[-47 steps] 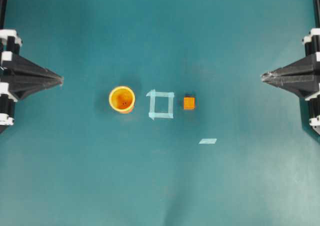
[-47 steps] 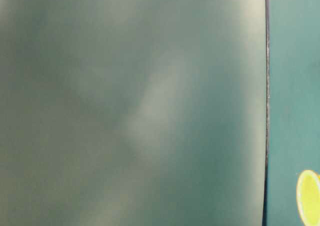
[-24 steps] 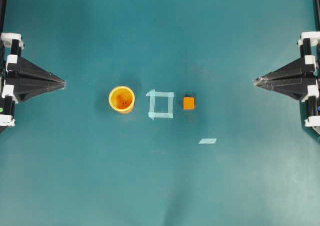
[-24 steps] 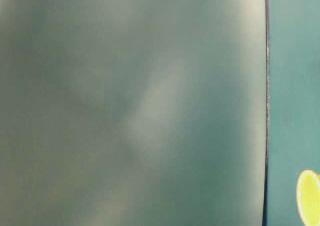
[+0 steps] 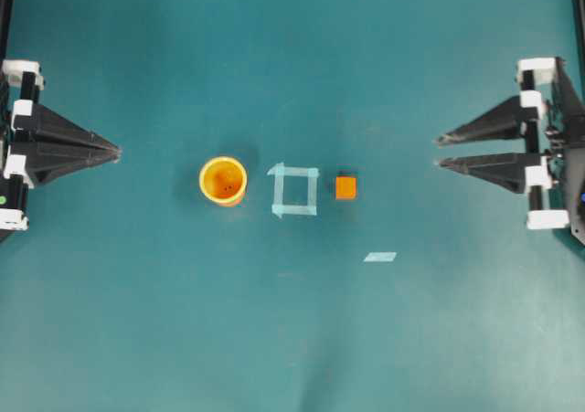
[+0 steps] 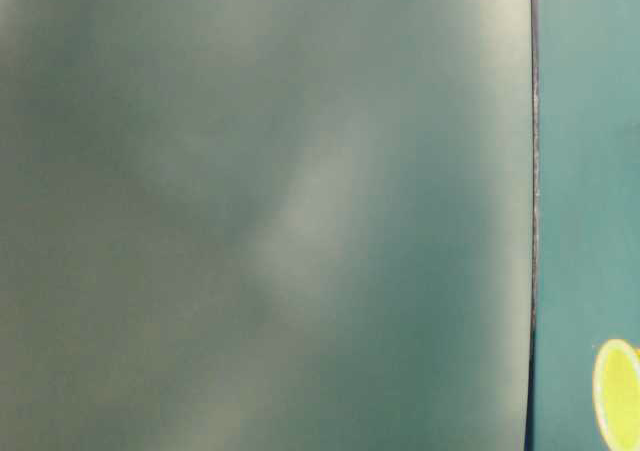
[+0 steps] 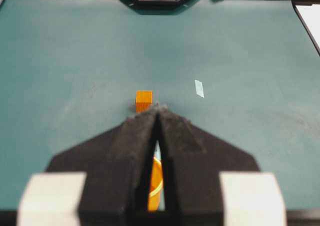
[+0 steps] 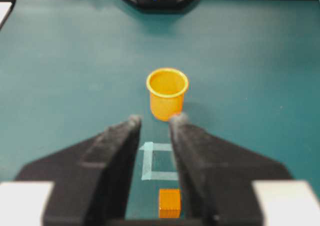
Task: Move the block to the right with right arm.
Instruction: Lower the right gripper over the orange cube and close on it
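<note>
I see the block (image 5: 345,187) sitting flat on the green table (image 5: 274,339), just beside the tape square (image 5: 294,191) at its 3 o'clock side, not touching it. The cup (image 5: 223,181) stands upright at 9 o'clock of the square, a little apart from it. A loose tape strip (image 5: 380,257) lies at about 5 o'clock from the block.

Change since half a second ago: the right gripper (image 5: 441,153) now has its fingers spread, with a clear gap between the two black tips; earlier they met in one point. It has also come further in toward the block from 3 o'clock, still well apart from it. Block, cup, square and strip are unmoved.

The left gripper (image 5: 113,150) is unchanged at the 9 o'clock edge, tips pressed together.

In the right wrist view, the block (image 8: 169,203) lies low between the parted fingers (image 8: 131,131), the square (image 8: 159,161) beyond it, the cup (image 8: 167,93) at 12 o'clock. In the left wrist view, the block (image 7: 144,100) sits just past the closed tips (image 7: 158,111).

In the table-level view, part of the cup's rim (image 6: 616,393) shows.
</note>
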Motion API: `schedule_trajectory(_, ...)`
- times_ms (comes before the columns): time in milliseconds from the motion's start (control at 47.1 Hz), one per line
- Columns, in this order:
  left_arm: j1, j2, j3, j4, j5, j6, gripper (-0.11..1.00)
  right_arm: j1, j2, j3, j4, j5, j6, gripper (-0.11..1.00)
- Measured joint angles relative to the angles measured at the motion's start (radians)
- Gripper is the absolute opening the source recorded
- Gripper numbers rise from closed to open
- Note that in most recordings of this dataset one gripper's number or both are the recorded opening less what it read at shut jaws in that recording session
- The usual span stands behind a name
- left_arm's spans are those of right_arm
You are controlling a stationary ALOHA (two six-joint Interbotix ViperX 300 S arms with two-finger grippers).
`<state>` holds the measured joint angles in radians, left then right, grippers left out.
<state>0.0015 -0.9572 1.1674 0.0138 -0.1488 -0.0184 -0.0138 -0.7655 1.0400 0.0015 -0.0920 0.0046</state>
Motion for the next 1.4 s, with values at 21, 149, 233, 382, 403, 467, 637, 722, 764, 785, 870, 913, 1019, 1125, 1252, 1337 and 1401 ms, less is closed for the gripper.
schedule_trajectory(21, 0.000, 0.000, 0.000, -0.002, 0.000, -0.002, 0.00, -0.002, 0.009, -0.003, 0.000, 0.000, 0.000, 0.43)
schedule_trajectory(149, -0.002, -0.002, 0.000, 0.000, 0.000, 0.000, 0.00, -0.011, 0.060, -0.023, 0.002, 0.002, 0.000, 0.45)
schedule_trajectory(233, -0.002, 0.000, 0.000, 0.000, -0.002, 0.000, 0.00, -0.018, 0.089, -0.035, 0.000, 0.002, 0.000, 0.47)
schedule_trajectory(382, 0.000, 0.000, 0.000, 0.000, 0.000, 0.000, 0.00, -0.035, 0.144, -0.060, 0.000, 0.002, 0.000, 0.54)
schedule_trajectory(403, -0.002, -0.002, 0.000, -0.002, 0.000, 0.000, 0.00, -0.037, 0.152, -0.061, 0.000, 0.002, 0.000, 0.54)
schedule_trajectory(467, -0.002, 0.000, 0.002, 0.000, 0.000, 0.000, 0.00, -0.044, 0.179, -0.071, 0.000, 0.003, 0.000, 0.56)
schedule_trajectory(637, -0.002, 0.000, 0.000, 0.000, 0.002, 0.000, 0.00, -0.054, 0.265, -0.100, 0.000, 0.012, 0.000, 0.57)
schedule_trajectory(722, 0.000, 0.000, 0.000, 0.000, 0.002, 0.000, 0.00, -0.055, 0.318, -0.123, 0.000, 0.026, -0.002, 0.57)
schedule_trajectory(764, -0.002, -0.002, 0.000, -0.002, 0.003, 0.002, 0.00, -0.058, 0.345, -0.135, 0.000, 0.034, -0.002, 0.57)
schedule_trajectory(785, -0.002, 0.000, 0.000, -0.002, 0.003, 0.000, 0.00, -0.060, 0.357, -0.143, 0.000, 0.037, -0.002, 0.57)
schedule_trajectory(870, -0.002, 0.000, 0.000, 0.000, 0.005, 0.000, 0.00, -0.066, 0.411, -0.167, 0.000, 0.052, -0.003, 0.57)
schedule_trajectory(913, -0.002, 0.000, 0.000, 0.000, 0.005, 0.000, 0.00, -0.066, 0.437, -0.176, 0.000, 0.057, -0.005, 0.57)
schedule_trajectory(1019, 0.000, 0.000, 0.000, 0.000, 0.005, 0.000, 0.00, -0.067, 0.505, -0.195, 0.000, 0.063, -0.008, 0.57)
schedule_trajectory(1125, 0.000, 0.000, 0.000, 0.000, 0.008, 0.000, 0.00, -0.067, 0.558, -0.201, 0.000, 0.061, -0.008, 0.57)
schedule_trajectory(1252, 0.000, -0.002, 0.000, 0.000, 0.011, 0.000, 0.00, -0.067, 0.611, -0.201, 0.000, 0.061, -0.008, 0.57)
schedule_trajectory(1337, -0.002, -0.002, 0.000, 0.000, 0.011, 0.000, 0.00, -0.067, 0.643, -0.201, 0.002, 0.060, -0.008, 0.57)
schedule_trajectory(1401, -0.002, -0.002, 0.000, -0.002, 0.011, 0.000, 0.00, -0.066, 0.663, -0.201, 0.000, 0.057, -0.006, 0.57)
